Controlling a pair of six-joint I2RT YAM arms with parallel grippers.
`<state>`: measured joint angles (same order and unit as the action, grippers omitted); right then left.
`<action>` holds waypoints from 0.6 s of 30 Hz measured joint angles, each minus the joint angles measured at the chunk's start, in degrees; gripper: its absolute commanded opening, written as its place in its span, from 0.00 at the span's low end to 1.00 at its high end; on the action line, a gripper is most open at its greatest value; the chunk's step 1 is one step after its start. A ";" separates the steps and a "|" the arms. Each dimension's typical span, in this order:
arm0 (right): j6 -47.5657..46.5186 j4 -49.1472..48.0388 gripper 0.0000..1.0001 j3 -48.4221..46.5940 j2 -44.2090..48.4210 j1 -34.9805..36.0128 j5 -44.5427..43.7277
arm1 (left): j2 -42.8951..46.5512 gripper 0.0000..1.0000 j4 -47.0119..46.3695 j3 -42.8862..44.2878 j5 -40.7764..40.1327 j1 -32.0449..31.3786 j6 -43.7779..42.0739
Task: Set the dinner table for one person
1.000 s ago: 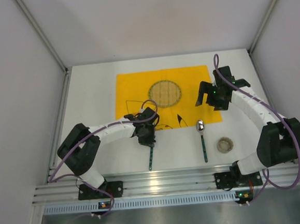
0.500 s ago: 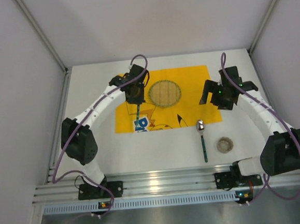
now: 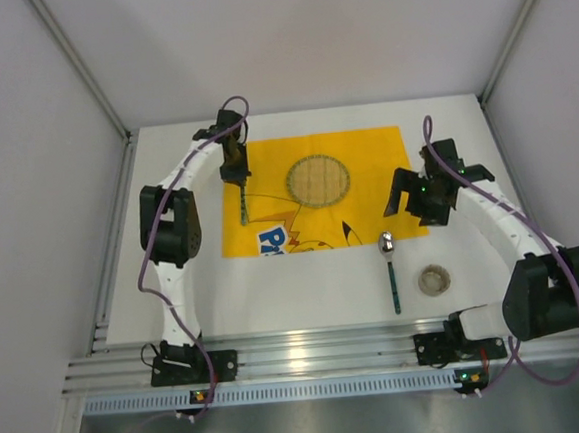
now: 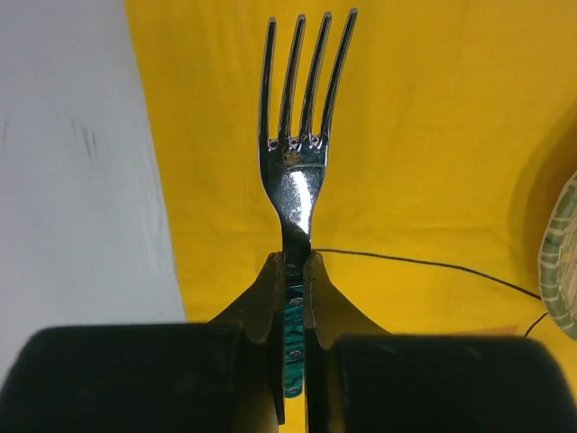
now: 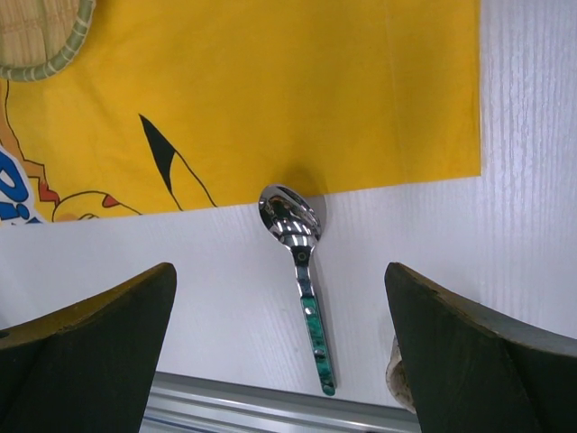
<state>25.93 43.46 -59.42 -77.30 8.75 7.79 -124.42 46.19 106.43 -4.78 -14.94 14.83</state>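
Nearest lies the ribbed aluminium rail (image 3: 320, 354) with both arm bases bolted on it; from this rail the white tabletop (image 3: 226, 302) runs back to the far wall, between the side panels; on its bare near right part a spoon (image 3: 392, 277) lies with its green handle toward the rail and its shiny bowl just at the near edge of the yellow cloth (image 3: 365, 160); a small round dish (image 3: 434, 279) sits just beside the spoon's handle, on the right, apart from it; the cartoon-printed cloth lies flat across the middle of the tabletop; the right tool (image 3: 424, 201) hangs above the cloth's right edge with its fingers (image 5: 90, 334) spread wide and nothing between them, the spoon showing in the gap below in the wrist view; farther back a round woven mat (image 3: 318, 180) rests on the cloth; at the far left corner of the cloth the left tool (image 4: 290, 271) is clamped narrow on the green handle of a fork (image 4: 296, 180), tines pointing away from the fingers, over the yellow cloth near its left border; whether the tines touch the cloth cannot be told
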 measured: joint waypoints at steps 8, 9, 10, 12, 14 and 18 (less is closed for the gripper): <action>-0.52 0.28 1.00 1.77 -0.17 -0.04 2.10 | -2.64 0.48 -4.59 1.05 3.28 1.81 0.37; -0.72 0.15 1.00 2.51 -0.17 -0.04 2.45 | -2.75 0.53 -4.94 1.05 3.50 1.90 0.57; -0.85 0.00 1.00 3.34 -0.17 -0.04 2.75 | -2.89 0.60 -5.20 1.03 3.61 1.95 0.72; -0.94 -0.09 1.00 5.33 -0.17 -0.04 3.28 | -2.93 0.63 -5.95 0.81 3.78 2.01 1.16; -0.94 -0.15 1.00 7.52 -0.13 0.02 3.89 | -2.91 0.66 -7.08 0.13 3.91 2.01 1.36; -0.87 -0.37 0.96 10.97 -0.13 0.90 4.42 | -2.27 0.71 -7.78 -2.99 5.03 1.99 1.64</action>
<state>25.06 43.09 -48.45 -77.43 9.65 12.21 -126.69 38.41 103.44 0.25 -12.95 16.47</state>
